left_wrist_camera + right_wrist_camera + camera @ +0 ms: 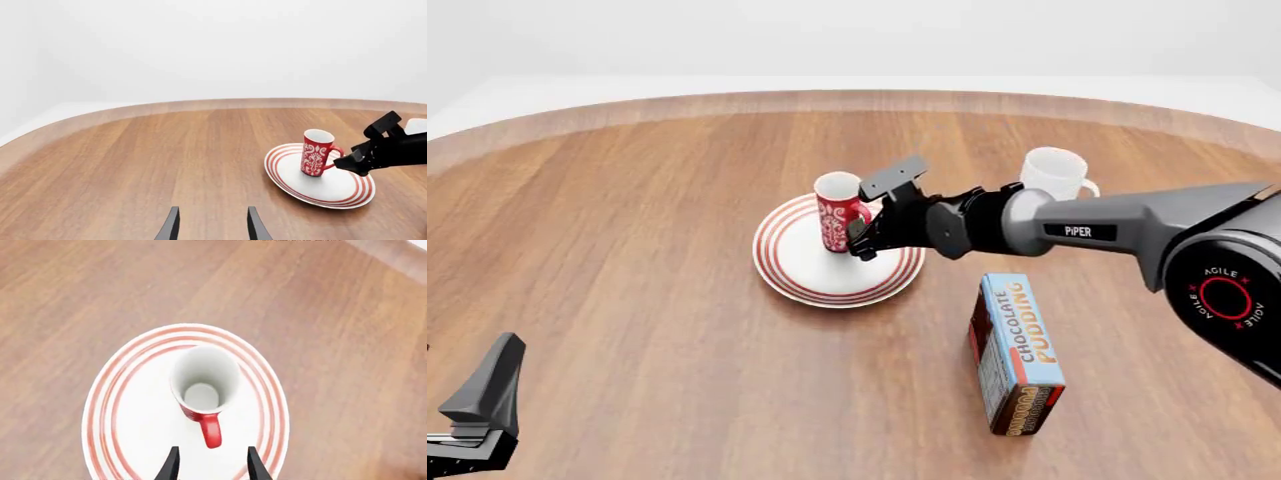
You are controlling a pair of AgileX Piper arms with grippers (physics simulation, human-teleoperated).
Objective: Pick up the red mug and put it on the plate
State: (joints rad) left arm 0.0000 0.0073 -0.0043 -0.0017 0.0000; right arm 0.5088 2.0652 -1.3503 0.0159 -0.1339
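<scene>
Tall red patterned mug (203, 382) upright on the red-ringed white plate (113, 405), right gripper (209, 465) spread open, empty, just behind the loop handle (211, 430), left gripper (209, 225) idle, open too; best backed straight off, no clipping that handle.

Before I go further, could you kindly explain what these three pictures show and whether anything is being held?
They are simulator renders of two robot arms at a round wooden table. The front view looks from above; each other picture comes from a camera behind one arm's fingers. The tall red patterned mug stands upright on the round white red-ringed plate. The right gripper is open by the handle, holding nothing. The left gripper is open over bare wood. A plain white mug and a blue pudding box sit nearby.
</scene>
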